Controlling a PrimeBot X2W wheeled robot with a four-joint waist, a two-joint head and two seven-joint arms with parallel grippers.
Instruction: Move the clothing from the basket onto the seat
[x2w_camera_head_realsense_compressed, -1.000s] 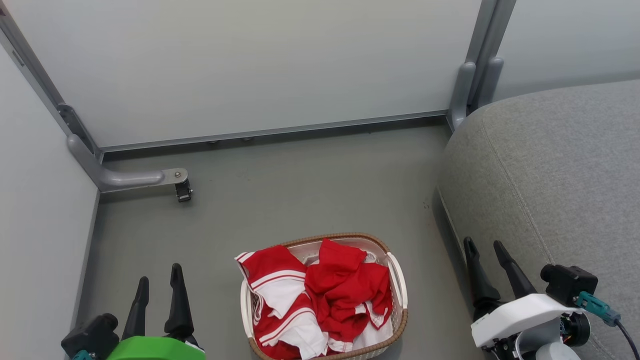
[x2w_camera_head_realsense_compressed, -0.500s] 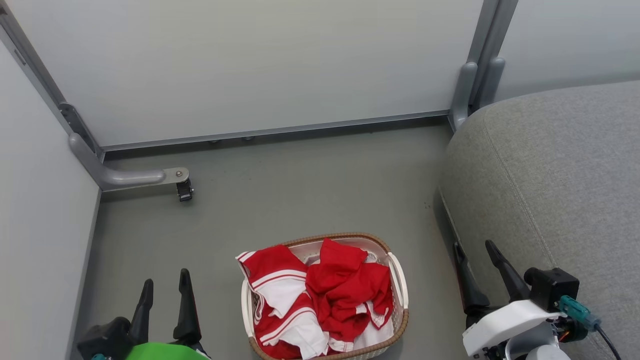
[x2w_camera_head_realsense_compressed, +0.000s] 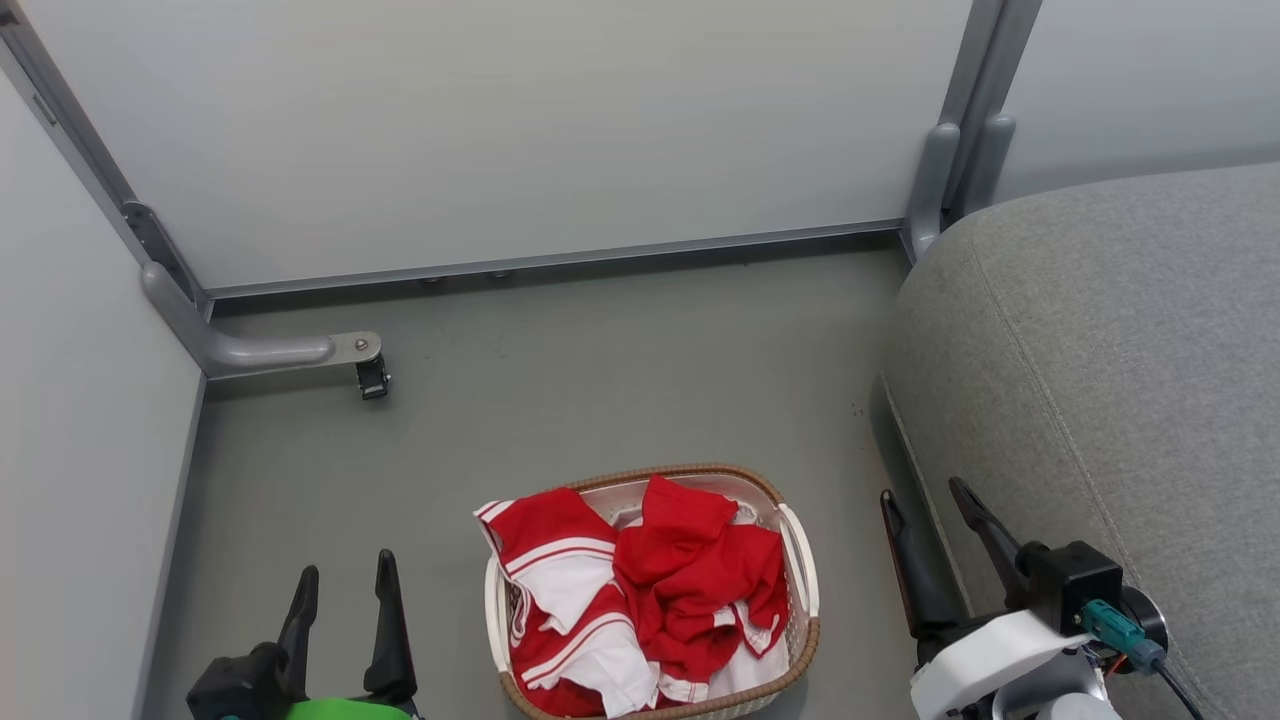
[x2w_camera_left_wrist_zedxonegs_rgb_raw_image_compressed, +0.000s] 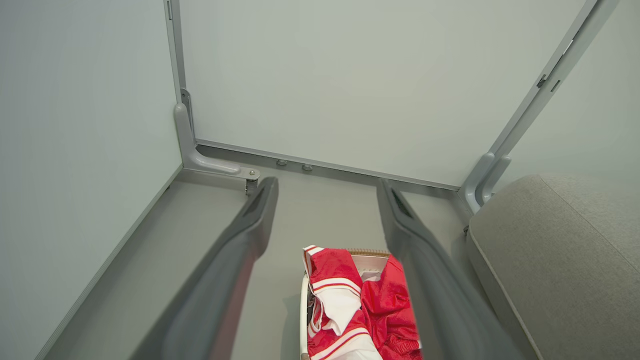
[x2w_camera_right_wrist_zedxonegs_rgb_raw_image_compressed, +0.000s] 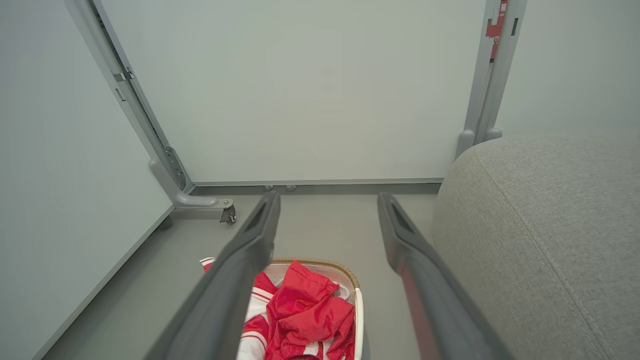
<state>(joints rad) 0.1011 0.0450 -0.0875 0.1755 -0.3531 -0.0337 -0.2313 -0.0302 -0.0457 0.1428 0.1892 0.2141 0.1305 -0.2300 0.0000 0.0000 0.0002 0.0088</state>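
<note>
The red and white clothing (x2w_camera_head_realsense_compressed: 640, 590) lies crumpled in the cream basket (x2w_camera_head_realsense_compressed: 796, 540) with its brown woven rim, on the floor at the bottom centre of the head view. One garment hangs over the basket's left rim. The grey seat (x2w_camera_head_realsense_compressed: 1130, 380) fills the right side. My left gripper (x2w_camera_head_realsense_compressed: 343, 582) stands open to the left of the basket, empty. My right gripper (x2w_camera_head_realsense_compressed: 925, 500) stands open between the basket and the seat, empty. The clothing (x2w_camera_left_wrist_zedxonegs_rgb_raw_image_compressed: 360, 305) shows between my left fingers, and the clothing (x2w_camera_right_wrist_zedxonegs_rgb_raw_image_compressed: 305, 312) and basket (x2w_camera_right_wrist_zedxonegs_rgb_raw_image_compressed: 358, 300) between my right fingers.
Pale partition panels (x2w_camera_head_realsense_compressed: 520, 130) wall in the floor at the back and left. A grey foot bracket with a small castor (x2w_camera_head_realsense_compressed: 372, 378) juts onto the floor at the left. A grey post (x2w_camera_head_realsense_compressed: 950, 160) stands by the seat's far corner. Bare grey floor (x2w_camera_head_realsense_compressed: 600, 370) lies beyond the basket.
My left gripper has shifted right and lower in the head view. My right gripper has shifted left, toward the basket. The clothing and the basket lie as before.
</note>
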